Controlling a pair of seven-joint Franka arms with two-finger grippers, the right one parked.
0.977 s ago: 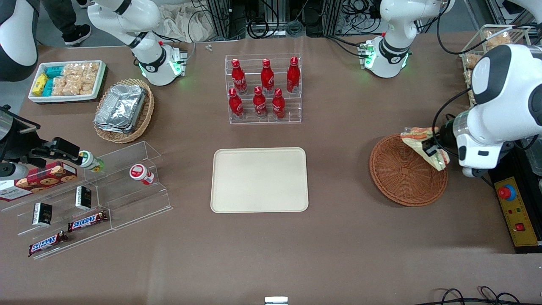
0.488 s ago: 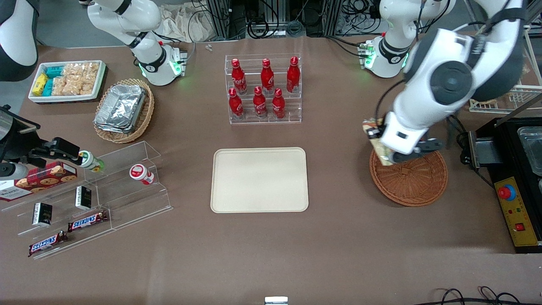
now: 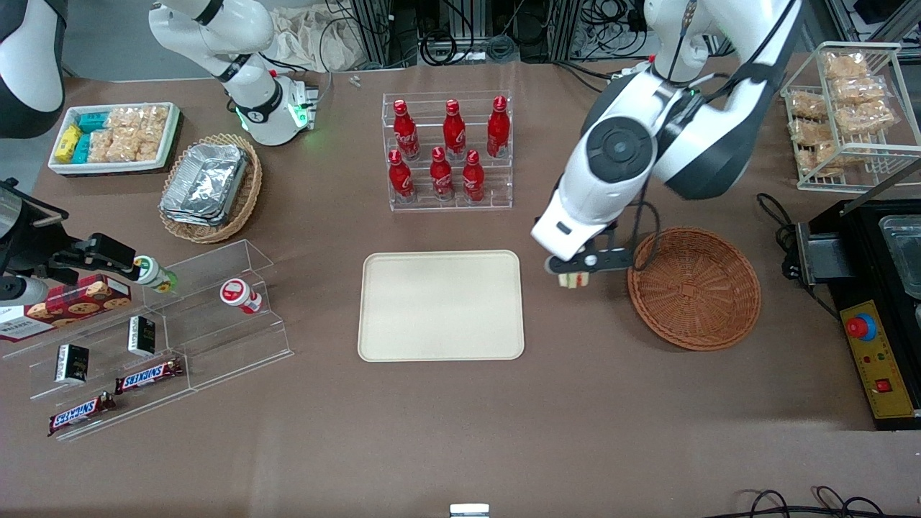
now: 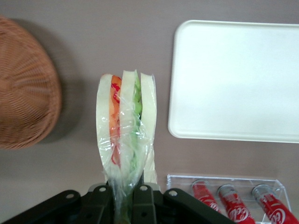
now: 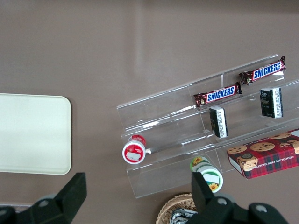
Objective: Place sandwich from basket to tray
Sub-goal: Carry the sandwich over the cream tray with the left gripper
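Front view: gripper hangs above bare table between the basket and the tray, just off the tray's edge that faces the basket. Fingers clamped on the sandwich, pinching the wrapped wedge at its narrow end so the filling edge faces away from the wrist. Sandwich is airborne, out of the basket, not over the tray yet. Held high probably to clear both rims. Basket looks empty. Soda bottles stand near the tray's edge farther from the front camera.
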